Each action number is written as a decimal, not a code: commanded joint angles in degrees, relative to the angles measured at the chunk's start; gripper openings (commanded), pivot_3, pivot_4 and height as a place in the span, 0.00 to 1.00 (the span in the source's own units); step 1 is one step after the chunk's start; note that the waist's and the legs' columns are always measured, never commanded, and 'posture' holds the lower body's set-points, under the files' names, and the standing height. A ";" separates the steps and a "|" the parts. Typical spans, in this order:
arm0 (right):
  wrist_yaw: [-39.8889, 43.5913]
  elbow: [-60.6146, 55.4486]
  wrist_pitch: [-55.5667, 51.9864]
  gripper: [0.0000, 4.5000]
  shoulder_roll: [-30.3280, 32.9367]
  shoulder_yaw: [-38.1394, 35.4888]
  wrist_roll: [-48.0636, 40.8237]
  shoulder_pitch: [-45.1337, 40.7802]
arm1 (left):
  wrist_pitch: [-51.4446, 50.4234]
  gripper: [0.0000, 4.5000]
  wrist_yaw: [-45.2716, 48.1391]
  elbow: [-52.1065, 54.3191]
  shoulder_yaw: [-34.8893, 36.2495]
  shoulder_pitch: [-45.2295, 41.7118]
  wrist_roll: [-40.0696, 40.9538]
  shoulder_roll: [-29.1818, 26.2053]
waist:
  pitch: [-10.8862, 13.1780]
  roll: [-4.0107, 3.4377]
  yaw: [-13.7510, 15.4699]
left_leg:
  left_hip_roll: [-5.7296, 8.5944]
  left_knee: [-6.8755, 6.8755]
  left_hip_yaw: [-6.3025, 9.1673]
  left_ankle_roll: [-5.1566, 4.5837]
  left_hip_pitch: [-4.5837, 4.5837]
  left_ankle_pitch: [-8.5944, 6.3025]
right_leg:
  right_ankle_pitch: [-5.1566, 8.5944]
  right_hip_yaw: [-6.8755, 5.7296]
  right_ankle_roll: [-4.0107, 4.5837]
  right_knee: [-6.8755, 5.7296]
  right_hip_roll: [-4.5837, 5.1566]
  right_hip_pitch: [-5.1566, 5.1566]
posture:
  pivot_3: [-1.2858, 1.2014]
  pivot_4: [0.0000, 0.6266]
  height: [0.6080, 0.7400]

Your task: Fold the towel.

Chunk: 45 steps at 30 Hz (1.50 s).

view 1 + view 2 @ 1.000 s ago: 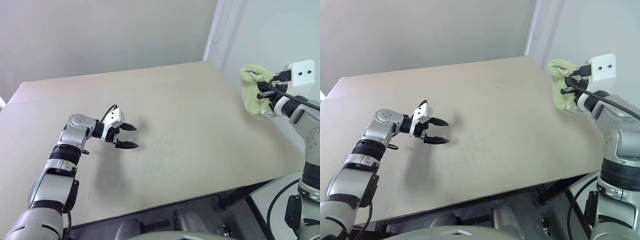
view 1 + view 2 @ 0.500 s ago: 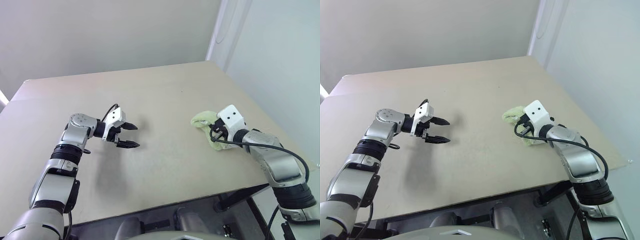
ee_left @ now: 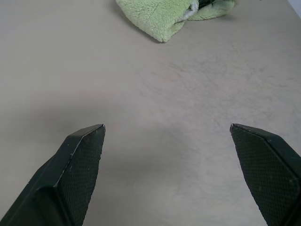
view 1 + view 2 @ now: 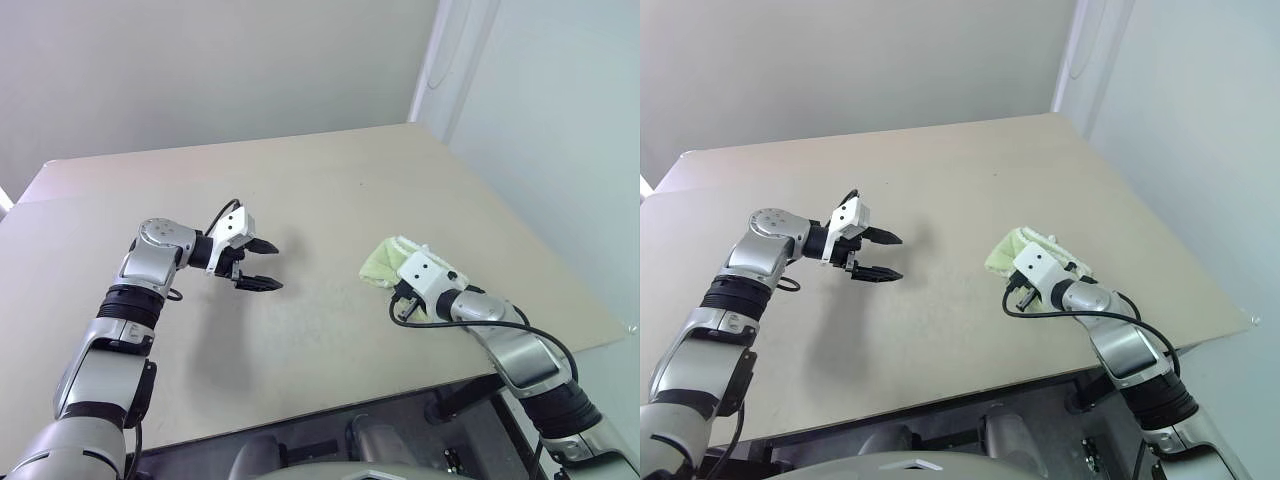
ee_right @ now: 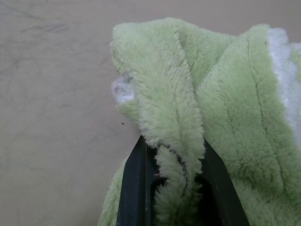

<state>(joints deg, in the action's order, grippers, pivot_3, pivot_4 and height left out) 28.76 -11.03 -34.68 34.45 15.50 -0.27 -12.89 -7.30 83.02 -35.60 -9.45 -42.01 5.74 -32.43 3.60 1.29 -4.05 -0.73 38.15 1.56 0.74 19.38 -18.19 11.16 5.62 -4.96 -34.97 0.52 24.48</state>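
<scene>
Fingers of the left gripper (image 4: pixel 264 265) stand wide apart with nothing between them, hanging over the bare table (image 4: pixel 320 190), well apart from the towel (image 4: pixel 381 263). From the head views, the right gripper (image 4: pixel 1012 262) sits low at the towel, its fingers mostly hidden behind the white wrist housing, so I'd guess they are buried in the cloth. The left wrist view has the towel as a bunched green lump on the tabletop ahead of the spread fingers. The right wrist view settles it: both black fingers are clamped on a thick ridge of pile. Folding looks barely begun; the towel is crumpled, not laid flat. The table is plain beige, the walls pale grey.
</scene>
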 commanded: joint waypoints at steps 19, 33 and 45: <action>3.73 -6.59 -6.68 0.99 -7.66 -11.55 -10.54 -2.55 | 5.24 1.00 0.27 -4.60 0.38 -1.15 0.31 -0.14 | 0.00 0.01 0.04 | 0.00 0.01 0.00 0.00 0.01 0.00 | -0.01 0.00 0.00 -0.02 0.00 0.00 | 0.52 0.00 1.00; 1.55 -10.41 -14.23 0.99 -11.03 -25.11 -26.08 -6.14 | 5.80 1.00 0.14 -5.77 0.50 -1.73 0.22 -0.04 | 0.01 0.01 0.05 | 0.00 0.00 0.01 0.00 0.03 0.00 | -0.01 -0.01 -0.01 -0.02 0.01 0.00 | 0.52 0.00 1.00; -5.91 11.48 -4.39 0.99 -15.14 -23.11 -17.90 -6.79 | 3.83 1.00 1.55 -4.18 1.64 -0.31 1.64 -0.75 | -0.01 0.03 -0.13 | 0.00 -0.01 0.01 0.00 0.04 0.00 | 0.00 0.00 -0.04 -0.02 0.01 -0.01 | 0.52 0.00 1.00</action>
<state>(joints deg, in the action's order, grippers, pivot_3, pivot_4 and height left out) 22.97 -0.14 -40.95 19.49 -8.49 -18.98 -18.47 -3.39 84.53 -41.55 -9.64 -41.97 5.79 -32.46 3.59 1.32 -4.18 -0.73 38.14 1.57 0.74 19.40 -18.19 11.16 5.62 -4.99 -34.99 0.53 24.47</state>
